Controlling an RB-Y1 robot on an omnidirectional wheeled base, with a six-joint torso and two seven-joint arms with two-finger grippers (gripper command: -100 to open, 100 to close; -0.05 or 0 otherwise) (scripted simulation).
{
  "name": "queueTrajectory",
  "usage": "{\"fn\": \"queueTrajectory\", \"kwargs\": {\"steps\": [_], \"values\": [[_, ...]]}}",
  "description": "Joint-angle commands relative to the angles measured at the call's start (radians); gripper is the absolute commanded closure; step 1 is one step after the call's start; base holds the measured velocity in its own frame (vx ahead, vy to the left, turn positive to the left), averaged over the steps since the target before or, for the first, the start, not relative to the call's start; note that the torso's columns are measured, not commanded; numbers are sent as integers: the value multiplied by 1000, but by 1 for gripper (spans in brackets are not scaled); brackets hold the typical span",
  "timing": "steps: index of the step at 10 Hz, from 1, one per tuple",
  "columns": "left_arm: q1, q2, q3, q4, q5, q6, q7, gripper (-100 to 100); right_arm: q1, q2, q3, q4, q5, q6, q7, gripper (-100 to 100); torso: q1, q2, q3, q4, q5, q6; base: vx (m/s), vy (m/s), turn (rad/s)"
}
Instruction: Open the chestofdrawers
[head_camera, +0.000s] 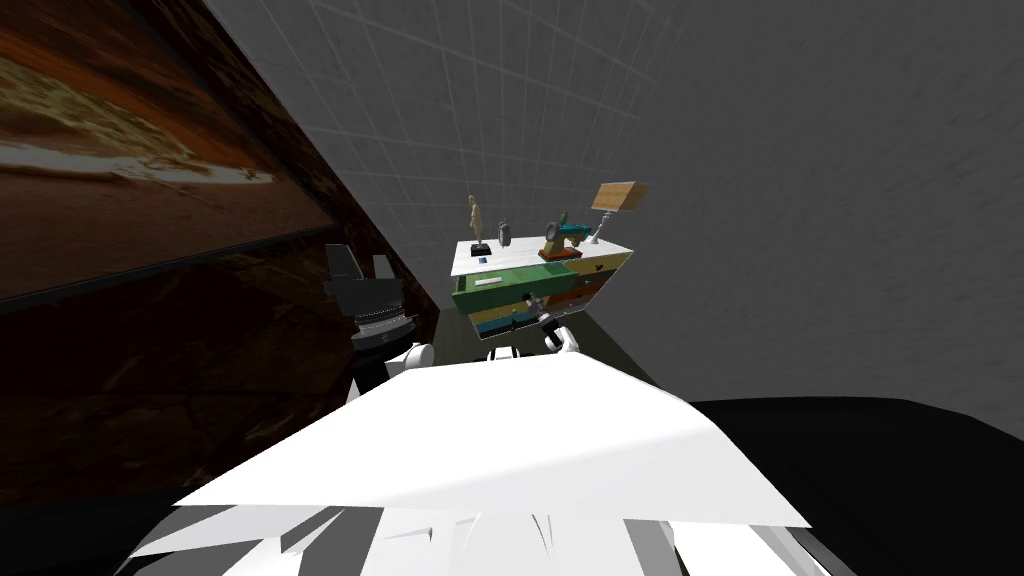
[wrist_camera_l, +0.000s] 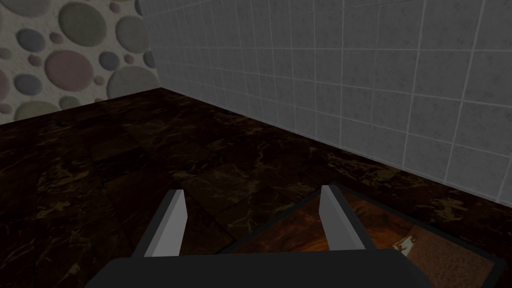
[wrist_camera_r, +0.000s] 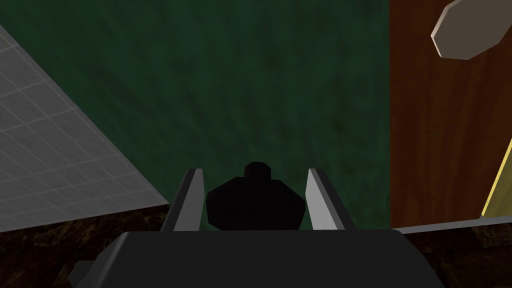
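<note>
Chest of drawers ahead, small, lower fronts hidden behind right arm. Right gripper fingers open around black knob of green drawer front; knob base cut off. Left gripper fingers apart over dark floor.

Dim flat renders, murky shadows, head view splayed toward its corners

A figurine, a cup and a lamp are standing on the chest of drawers before the wall, its knob sitting between the right claw's fingers.
</note>
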Motion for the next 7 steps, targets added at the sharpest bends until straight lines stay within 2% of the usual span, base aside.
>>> {"fn": "queueTrajectory", "kwargs": {"steps": [1,6,7], "values": [[0,0,0,0,0,0,0,0,1,-1,1,5,0,-4,1,100,0,-2,-2,-1,0,0,-85,-20,-7],[0,0,0,0,0,0,0,0,19,-14,15,7,6,-9,-18,100,0,0,0,0,0,0,-182,-34,-24],[0,0,0,0,0,0,0,0,10,-9,12,-5,4,-7,-15,100,0,-2,-1,-2,-1,-1,-113,-30,-6]]}}
